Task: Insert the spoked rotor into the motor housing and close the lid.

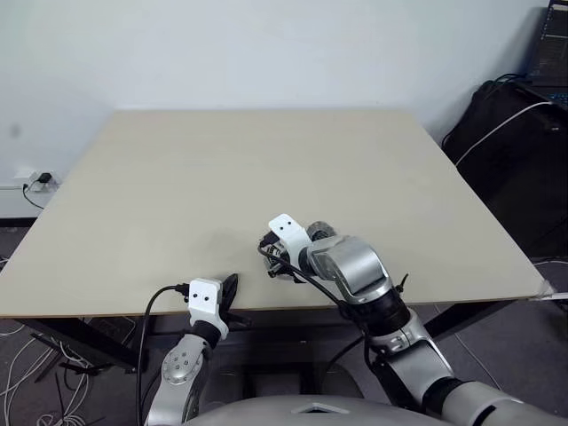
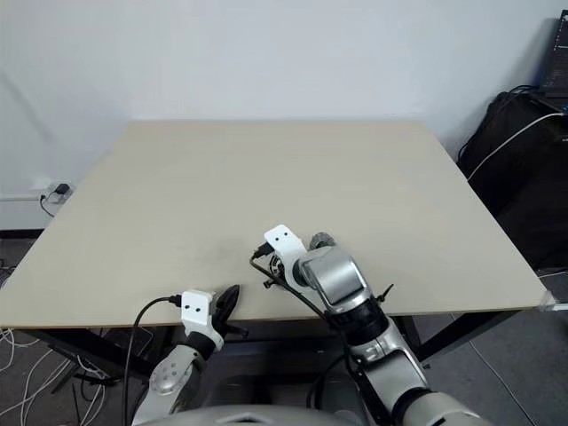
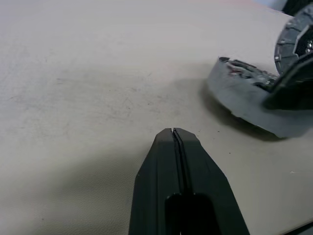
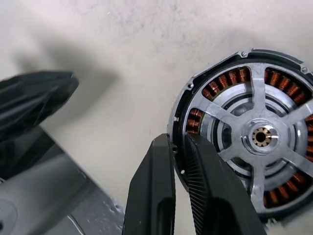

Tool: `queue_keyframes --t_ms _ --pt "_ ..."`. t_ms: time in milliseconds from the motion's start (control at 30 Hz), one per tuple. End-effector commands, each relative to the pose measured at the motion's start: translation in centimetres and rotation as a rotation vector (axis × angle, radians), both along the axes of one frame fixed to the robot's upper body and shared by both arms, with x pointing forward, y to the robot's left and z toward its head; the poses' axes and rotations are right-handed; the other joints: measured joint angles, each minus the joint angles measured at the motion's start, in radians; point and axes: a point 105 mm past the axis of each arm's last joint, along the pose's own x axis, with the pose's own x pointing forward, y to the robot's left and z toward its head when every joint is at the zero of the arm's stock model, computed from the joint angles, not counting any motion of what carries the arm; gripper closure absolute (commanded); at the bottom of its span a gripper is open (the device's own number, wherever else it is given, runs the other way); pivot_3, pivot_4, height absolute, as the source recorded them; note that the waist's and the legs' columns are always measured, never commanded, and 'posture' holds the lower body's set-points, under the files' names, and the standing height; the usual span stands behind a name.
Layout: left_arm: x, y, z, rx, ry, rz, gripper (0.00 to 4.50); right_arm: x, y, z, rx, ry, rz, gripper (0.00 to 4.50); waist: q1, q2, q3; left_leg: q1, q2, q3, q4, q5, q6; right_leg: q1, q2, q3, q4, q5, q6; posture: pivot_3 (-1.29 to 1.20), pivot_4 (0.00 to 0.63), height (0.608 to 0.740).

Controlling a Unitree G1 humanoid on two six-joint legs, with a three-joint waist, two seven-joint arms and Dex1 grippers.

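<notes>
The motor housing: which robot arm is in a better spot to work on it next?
Probably the right. Its fingers pinch the rim of the motor housing, where the spoked rotor already sits. The left gripper is shut, apart from it on the table.

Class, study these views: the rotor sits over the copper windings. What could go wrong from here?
1. The right gripper pinches only the motor housing at one side of its black rim; the spoked rotor could tilt and jam in it.
2. The left gripper is shut and apart from the parts, so nothing else steadies the motor housing; it may slide on the table.
</notes>
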Motion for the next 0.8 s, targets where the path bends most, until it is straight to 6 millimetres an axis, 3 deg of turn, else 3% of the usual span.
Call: queue_keyframes --t_ms 33,67,233,333,500,600,700,800 --pt "0.4 0.0 1.0 -0.004 -0.04 0.001 4.5 1.5 0.4 0.5 0.027 -0.056 -0.04 4.4 -0.003 0.0 0.0 0.0 0.0 0.0 0.0 0.0 0.0 0.0 0.0 0.0 0.0 0.0 0.0 0.0 0.0 0.74" --pt "0.3 0.1 1.0 -0.004 -0.041 0.002 4.5 1.6 0.7 0.4 0.045 -0.052 -0.055 4.4 -0.005 0.0 0.0 0.0 0.0 0.0 0.0 0.0 0.0 0.0 0.0 0.0 0.0 0.0 0.0 0.0 0.0 0.74" --pt "0.3 0.1 1.0 -0.003 -0.041 0.003 4.5 2.0 1.9 0.6 0.097 -0.055 -0.083 2.76 -0.009 0.0 0.0 0.001 0.0 0.0 -0.001 0.0 0.0 0.0 0.0 0.0 0.001 0.0 0.001 0.0 0.0 0.74" --pt "0.3 0.1 1.0 -0.002 -0.041 0.0 4.5 2.1 3.2 2.5 0.207 -0.099 -0.064 1.81 -0.01 0.001 0.0 0.001 0.0 0.0 -0.002 0.0 -0.001 -0.001 0.0 0.0 0.0 0.0 0.0 0.0 0.0 0.74" --pt "0.4 0.2 1.1 0.002 -0.041 -0.007 4.5 1.6 4.7 6.5 0.384 -0.161 0.004 1.81 -0.011 0.001 0.0 0.0 0.0 0.0 -0.004 0.0 -0.001 -0.001 0.0 0.0 -0.001 0.0 -0.001 0.0 0.0 0.74" --pt "0.4 0.2 1.1 0.004 -0.042 -0.011 4.5 1.3 5.1 10.1 0.531 -0.246 0.036 1.81 -0.01 0.001 0.0 0.001 0.0 0.0 -0.005 0.0 -0.001 -0.001 0.0 0.0 -0.001 -0.001 -0.001 0.0 0.0 0.74" --pt "0.5 0.2 1.1 0.005 -0.042 -0.016 4.5 1.5 4.7 12.6 0.604 -0.364 0.037 2.36 -0.01 0.001 0.0 0.001 0.0 0.0 -0.005 0.0 -0.001 -0.001 0.0 0.0 -0.002 -0.001 -0.001 0.0 0.0 0.74" --pt "0.5 0.2 1.2 0.007 -0.042 -0.02 4.5 2.6 3.0 14.6 0.609 -0.539 -0.039 3.33 -0.01 0.001 0.0 0.001 0.0 0.0 -0.005 0.0 -0.001 -0.001 0.0 0.0 -0.002 -0.001 0.0 0.0 0.0 0.74"
